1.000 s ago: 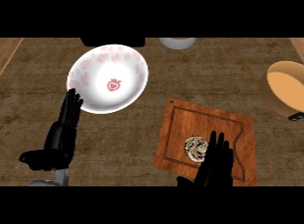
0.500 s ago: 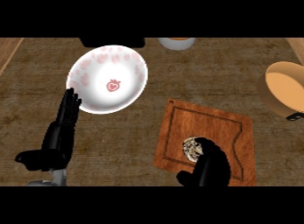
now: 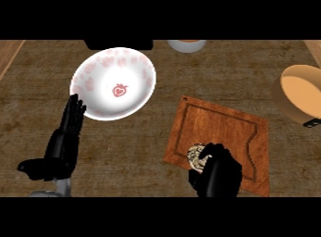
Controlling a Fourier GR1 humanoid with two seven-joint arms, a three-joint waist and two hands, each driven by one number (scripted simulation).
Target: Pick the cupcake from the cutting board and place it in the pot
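A cupcake (image 3: 197, 154) with pale swirled topping sits near the front of the wooden cutting board (image 3: 224, 125). My right hand (image 3: 219, 172) is curled round it from the right, and only its left side still shows. The pot (image 3: 306, 95), orange inside with a dark handle, stands at the right edge, well beyond the board. My left hand (image 3: 64, 143) rests open at the lower left, fingers pointing up, touching nothing.
A white bowl (image 3: 114, 83) with a red strawberry mark lies left of the board, just above my left hand. A pale cup (image 3: 187, 45) and a dark object (image 3: 118, 44) sit at the counter's far edge.
My right hand has gone from open fingers over the cupcake to fingers curled round it. The left hand has stayed put, but the cutting board has shifted slightly.
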